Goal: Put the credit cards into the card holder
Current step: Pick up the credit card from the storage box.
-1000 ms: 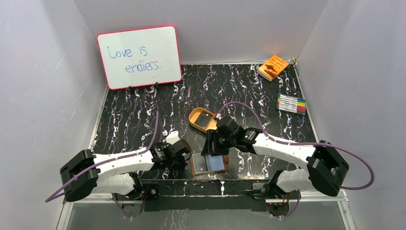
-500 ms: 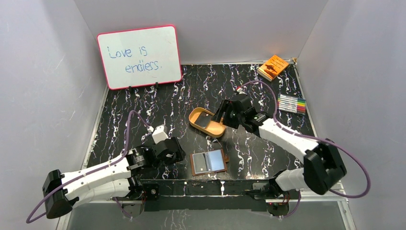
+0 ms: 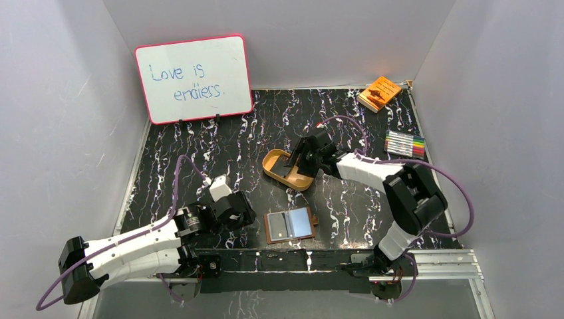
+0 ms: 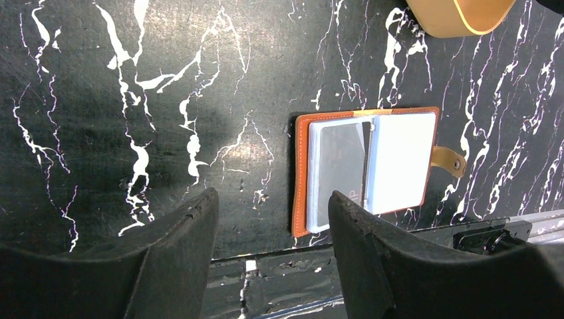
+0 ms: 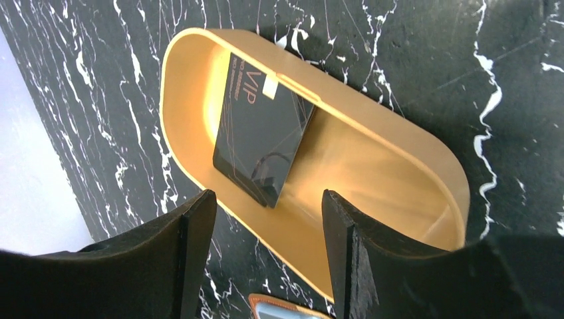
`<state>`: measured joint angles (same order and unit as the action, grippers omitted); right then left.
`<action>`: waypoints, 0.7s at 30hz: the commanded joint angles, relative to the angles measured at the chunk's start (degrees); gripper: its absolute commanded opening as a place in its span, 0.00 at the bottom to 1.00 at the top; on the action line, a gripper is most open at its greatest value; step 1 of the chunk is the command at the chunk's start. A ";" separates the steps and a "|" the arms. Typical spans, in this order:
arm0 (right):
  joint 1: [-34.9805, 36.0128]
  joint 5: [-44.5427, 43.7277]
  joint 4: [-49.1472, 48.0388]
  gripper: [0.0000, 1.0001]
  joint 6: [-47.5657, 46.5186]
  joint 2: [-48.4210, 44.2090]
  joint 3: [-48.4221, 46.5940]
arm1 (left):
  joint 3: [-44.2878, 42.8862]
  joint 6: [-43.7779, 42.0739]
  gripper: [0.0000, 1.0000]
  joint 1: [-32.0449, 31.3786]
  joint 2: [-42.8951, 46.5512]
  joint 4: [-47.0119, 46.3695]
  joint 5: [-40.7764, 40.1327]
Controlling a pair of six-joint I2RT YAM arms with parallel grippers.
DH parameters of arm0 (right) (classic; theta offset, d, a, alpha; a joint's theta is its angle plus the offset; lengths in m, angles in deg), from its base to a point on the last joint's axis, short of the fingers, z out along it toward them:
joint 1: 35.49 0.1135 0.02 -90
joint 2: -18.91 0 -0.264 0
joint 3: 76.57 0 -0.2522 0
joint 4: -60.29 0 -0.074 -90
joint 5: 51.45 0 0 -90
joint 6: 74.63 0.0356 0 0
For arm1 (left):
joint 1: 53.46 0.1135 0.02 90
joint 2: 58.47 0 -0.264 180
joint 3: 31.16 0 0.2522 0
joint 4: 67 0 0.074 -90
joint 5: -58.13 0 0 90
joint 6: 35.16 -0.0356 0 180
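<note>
Beneath the right gripper (image 5: 266,203), its jaws wide and empty, sits the tan tray (image 5: 425,153). Just beyond the left gripper (image 4: 269,212), likewise open and empty, the card holder (image 4: 300,173) lies spread. The black card (image 5: 263,143) lies in the tray under the right fingers. Fetching it seems the step in hand; next, descend and pinch one edge.

A black table (image 3: 199,159) veined with white carries a pink-framed whiteboard (image 3: 193,78) propped upright at the far left, with blue handwriting that begins "Love is". An orange booklet (image 3: 379,93) lies in the far right corner. A row of coloured markers (image 3: 405,143) lies near the right edge. A tan oval tray (image 3: 269,166) sits near the middle. Pale walls enclose three sides.
</note>
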<state>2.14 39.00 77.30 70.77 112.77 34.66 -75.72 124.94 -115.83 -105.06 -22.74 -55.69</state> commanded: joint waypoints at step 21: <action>0.04 -0.80 0.26 0.45 3.34 10.36 -6.56 | 1.58 1.73 0.59 -0.08 0.45 1.51 -1.24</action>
<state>2.14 38.73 78.15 73.74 123.11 28.65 -74.52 126.21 -115.83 -104.86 -22.39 -55.40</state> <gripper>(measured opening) 0.471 0.590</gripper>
